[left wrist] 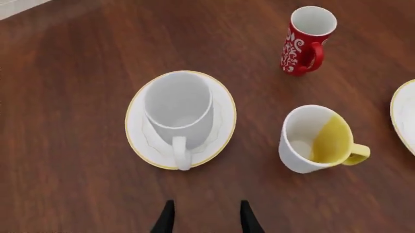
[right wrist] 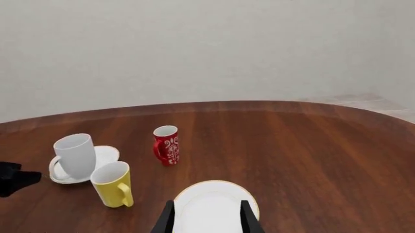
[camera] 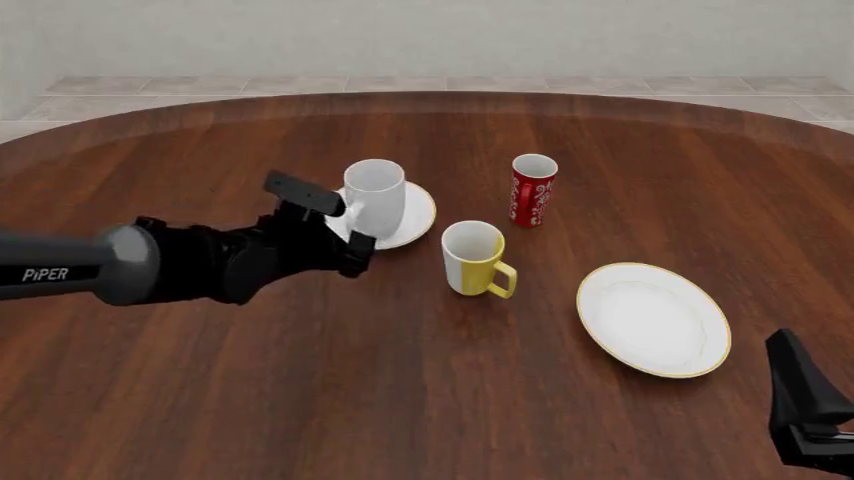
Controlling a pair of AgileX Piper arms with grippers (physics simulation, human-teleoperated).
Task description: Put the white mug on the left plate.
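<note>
The white mug [left wrist: 178, 104] stands upright on the left plate [left wrist: 224, 114], a small white plate with a gold rim; its handle points toward my left gripper [left wrist: 205, 206]. The left gripper is open and empty, a short way back from the handle and not touching it. In the front view the mug [camera: 376, 195] and plate [camera: 419, 213] are left of centre, with the left gripper [camera: 350, 238] just left of and in front of them. My right gripper [right wrist: 206, 206] is open and empty, low at the front right [camera: 790, 352], far from the mug.
A yellow mug [camera: 471, 258] with a white inside stands just right of the small plate. A red patterned cup [camera: 533, 190] stands behind it. A larger gold-rimmed white plate [camera: 654, 318] lies at the right, empty. The table is dark wood.
</note>
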